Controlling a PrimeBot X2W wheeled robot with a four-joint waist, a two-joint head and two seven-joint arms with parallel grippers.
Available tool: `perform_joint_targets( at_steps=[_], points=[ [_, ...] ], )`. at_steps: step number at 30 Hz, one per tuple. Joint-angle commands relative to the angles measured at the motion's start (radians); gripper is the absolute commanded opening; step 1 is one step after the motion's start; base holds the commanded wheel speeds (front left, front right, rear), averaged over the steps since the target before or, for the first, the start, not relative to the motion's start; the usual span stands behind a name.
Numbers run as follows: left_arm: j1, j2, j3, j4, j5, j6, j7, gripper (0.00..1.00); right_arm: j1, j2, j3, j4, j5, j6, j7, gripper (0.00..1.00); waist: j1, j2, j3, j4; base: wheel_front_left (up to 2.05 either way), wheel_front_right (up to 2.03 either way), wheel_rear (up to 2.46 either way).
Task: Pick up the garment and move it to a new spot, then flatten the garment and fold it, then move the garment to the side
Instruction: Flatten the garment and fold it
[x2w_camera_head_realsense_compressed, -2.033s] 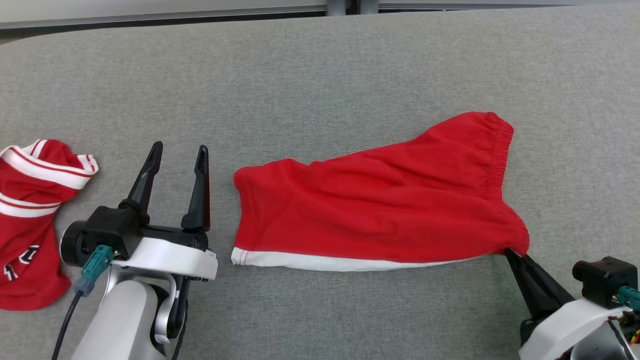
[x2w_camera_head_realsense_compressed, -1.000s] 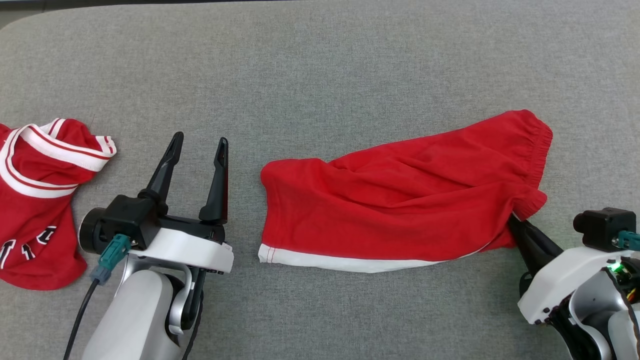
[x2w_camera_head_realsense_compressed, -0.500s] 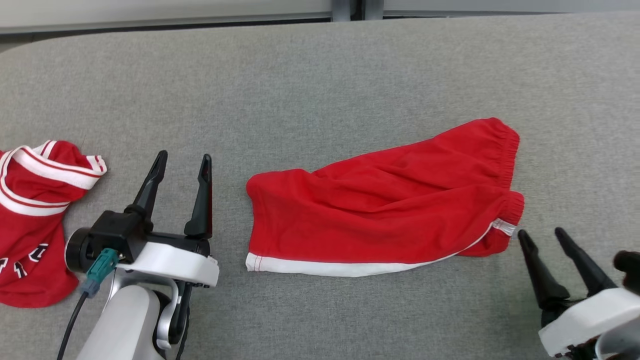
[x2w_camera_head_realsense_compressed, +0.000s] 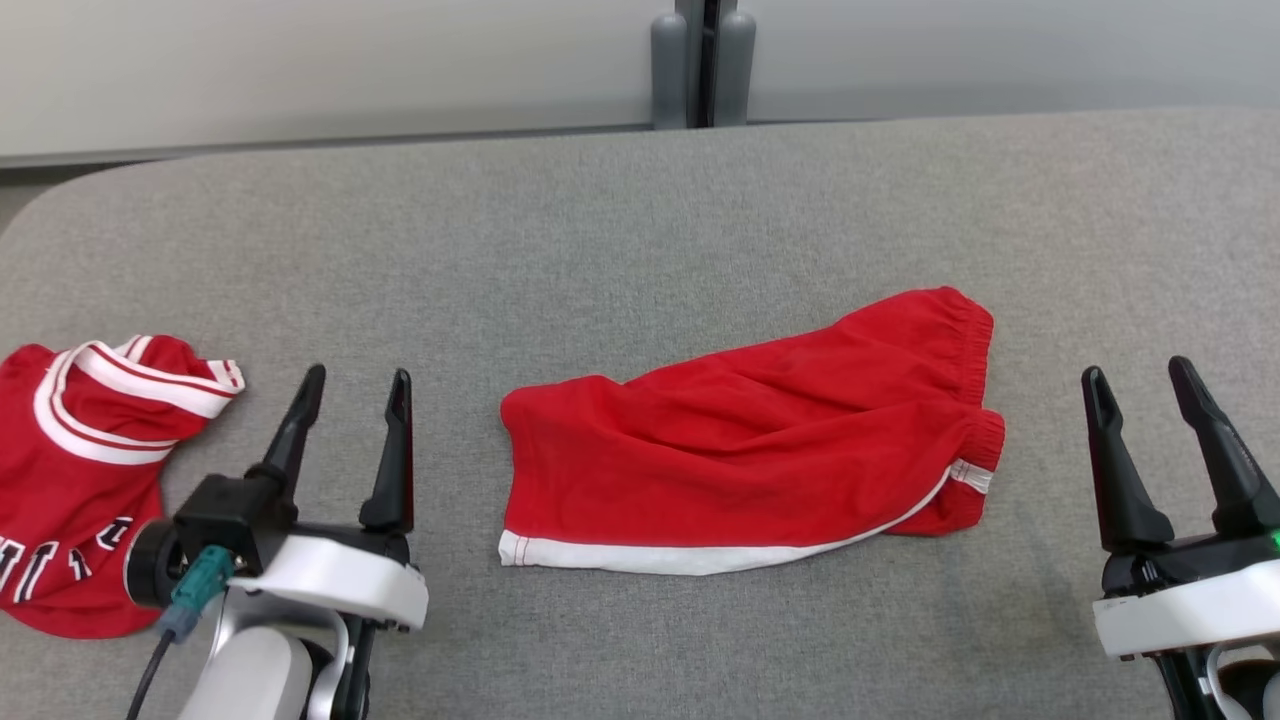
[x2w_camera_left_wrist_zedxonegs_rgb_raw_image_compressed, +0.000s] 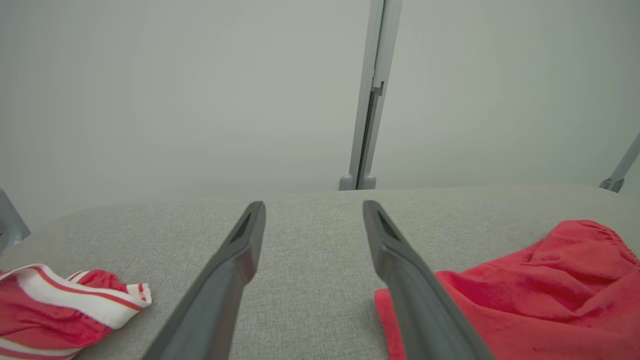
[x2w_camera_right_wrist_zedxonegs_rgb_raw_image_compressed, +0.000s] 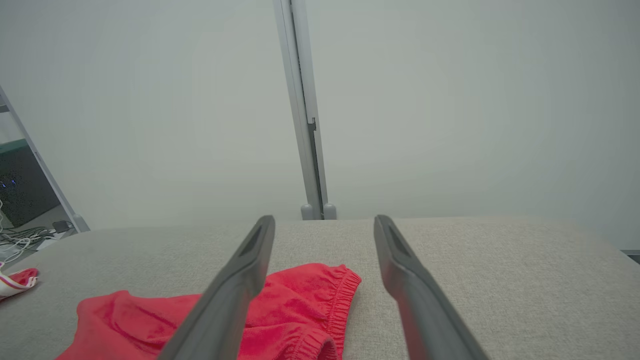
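The garment, a pair of red shorts (x2w_camera_head_realsense_compressed: 740, 450) with a white hem stripe, lies folded and a little rumpled in the middle of the grey padded table (x2w_camera_head_realsense_compressed: 640, 220), waistband to the right. My left gripper (x2w_camera_head_realsense_compressed: 357, 373) hovers open just left of the shorts, holding nothing. My right gripper (x2w_camera_head_realsense_compressed: 1136, 368) is open too, a short way right of the waistband and apart from it. In the left wrist view the shorts (x2w_camera_left_wrist_zedxonegs_rgb_raw_image_compressed: 540, 290) lie right of my open left gripper (x2w_camera_left_wrist_zedxonegs_rgb_raw_image_compressed: 314, 205). In the right wrist view the shorts (x2w_camera_right_wrist_zedxonegs_rgb_raw_image_compressed: 290, 300) sit below and left of my open right gripper (x2w_camera_right_wrist_zedxonegs_rgb_raw_image_compressed: 325, 218).
A crumpled red jersey (x2w_camera_head_realsense_compressed: 80, 480) with white stripes lies at the table's left edge; it also appears as the jersey (x2w_camera_left_wrist_zedxonegs_rgb_raw_image_compressed: 65, 310) low left in the left wrist view. A grey post (x2w_camera_head_realsense_compressed: 703, 60) stands behind the table against a pale wall.
My right gripper opened, let go of the shorts' waistband corner and drew back to the right. The shorts settled flat. The head camera tilted up, so the whole picture shifted.
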Motion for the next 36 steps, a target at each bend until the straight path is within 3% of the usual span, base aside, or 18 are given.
perform_joint_targets(
  at_steps=[1, 23, 36],
  points=[
    [0.023, 0.008, -0.003, -0.002, -0.004, 0.002, 0.004, 1.00, 0.003, -0.001, 0.001, 0.018, -0.004, 0.000, -0.007, 1.00, 0.0000, 0.0000, -0.030, 0.010, 0.00, 0.00, 0.00],
    [0.114, 0.020, -0.047, -0.027, -0.017, 0.013, 0.050, 1.00, 0.073, 0.034, 0.004, 0.051, -0.018, 0.000, 0.003, 1.00, 0.0000, 0.0000, -0.096, 0.019, 0.00, 0.00, 0.00],
    [0.092, -0.044, -0.163, 0.135, -0.074, -0.070, 0.208, 1.00, 0.067, 0.052, 0.023, 0.078, -0.009, 0.000, -0.001, 1.00, 0.0000, 0.0000, -0.051, -0.008, 0.00, 0.00, 0.00]
  ],
)
